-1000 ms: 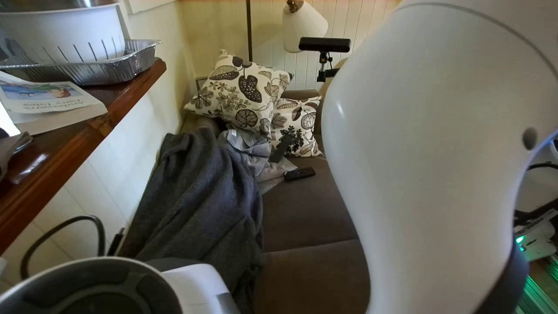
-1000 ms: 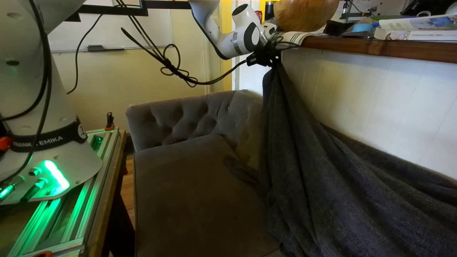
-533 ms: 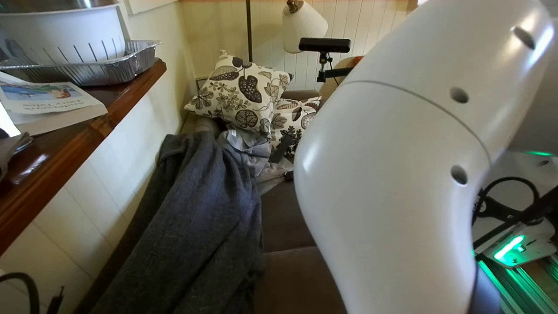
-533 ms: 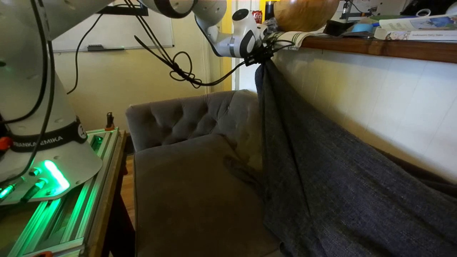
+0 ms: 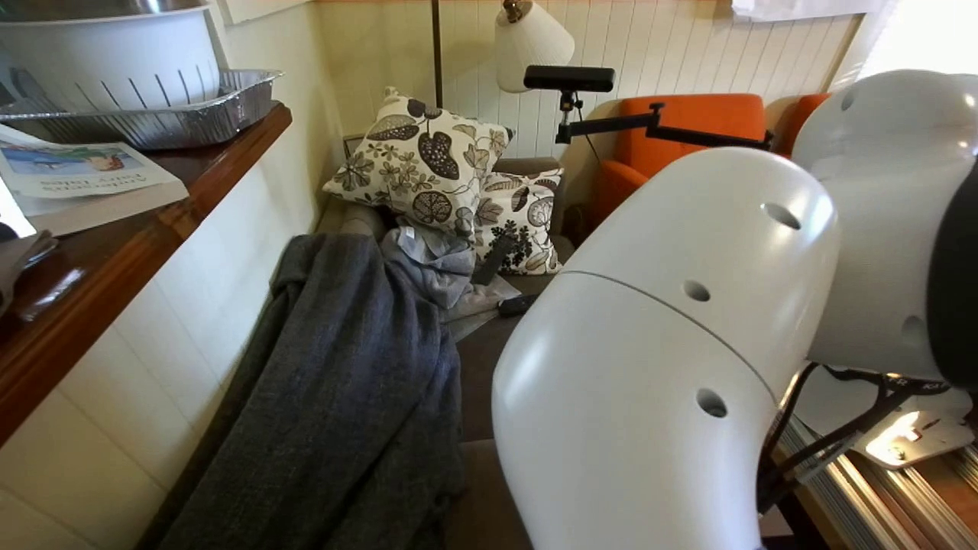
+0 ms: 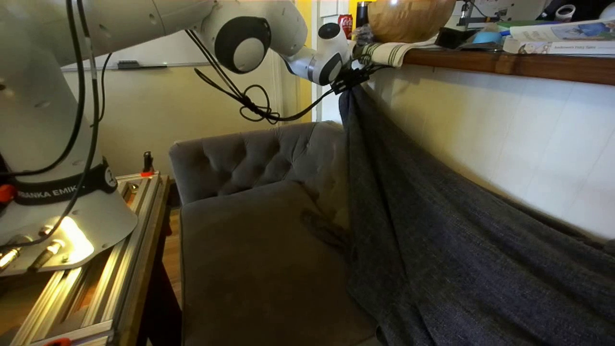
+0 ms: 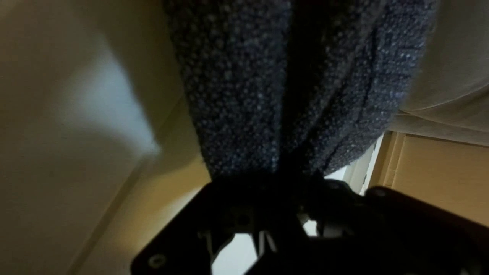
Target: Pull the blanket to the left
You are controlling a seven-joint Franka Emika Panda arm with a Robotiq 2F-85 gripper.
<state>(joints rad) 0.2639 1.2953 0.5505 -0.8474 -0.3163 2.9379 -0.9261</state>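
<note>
The dark grey blanket lies in long folds along the wall side of the sofa in an exterior view, where my gripper is out of frame. In an exterior view the blanket hangs from my gripper, its gathered corner raised and the cloth sloping down to the right. In the wrist view the blanket fills the upper middle and runs into my dark gripper. The jaws are shut on it. The fingertips are very dark and partly hidden by the cloth.
A brown-grey sofa lies below. A wooden shelf with a wooden bowl and books is close to the gripper's right. Floral cushions and a remote lie at the sofa's far end.
My gripper has moved a little left with the blanket's corner, and the cloth is stretched flatter along the wall. The arm has swung lower. The base light has turned from green to yellowish white.
</note>
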